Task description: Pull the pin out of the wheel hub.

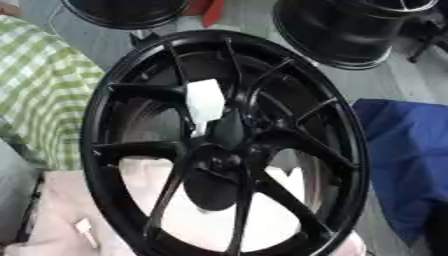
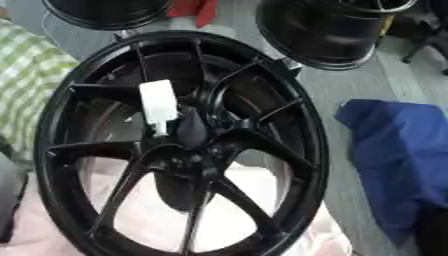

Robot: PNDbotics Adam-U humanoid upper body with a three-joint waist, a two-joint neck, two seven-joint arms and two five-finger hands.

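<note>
Wheel [image 1: 96, 150]: black, multi-spoke, lying flat, its face turned up towards the camera. That puts the hub in plain reach from above.
Hub [image 1: 219, 160]: at the centre where the spokes meet, dark on dark, so little detail shows.
Pin [image 1: 206, 99]: white, with a blocky head and a narrower stem running down towards the hub. It sits just above the hub between two upper spokes and appears to be seated, not yet drawn out.
Dark form [image 1: 229, 131]: black and tapered, touching or just beside the pin stem. It may be part of a hand or part of the wheel.
Robot hands: neither can be told apart from the black wheel. Whether fingers are relaxed, clenched or grasping the pin cannot be told, nor which side is at work.
Pink cloth [image 1: 61, 210]: pale, under the wheel, probably as padding to guard the finish and stop the wheel sliding.
Second white pin: small, lying on the pink cloth, left of the rim.
Check cloth [image 1: 39, 90]: green and white, left of the wheel.
Blue cloth [image 2: 394, 150]: crumpled on the floor, right of the wheel and apart from it.
Spare wheels [image 1: 350, 35]: two black ones beyond, at the top edge.
Stage, by judgement: extraction not done, with the pulling along the stem's line yet to come.
Risk, by judgement: a sideways tug could rock the wheel.
</note>
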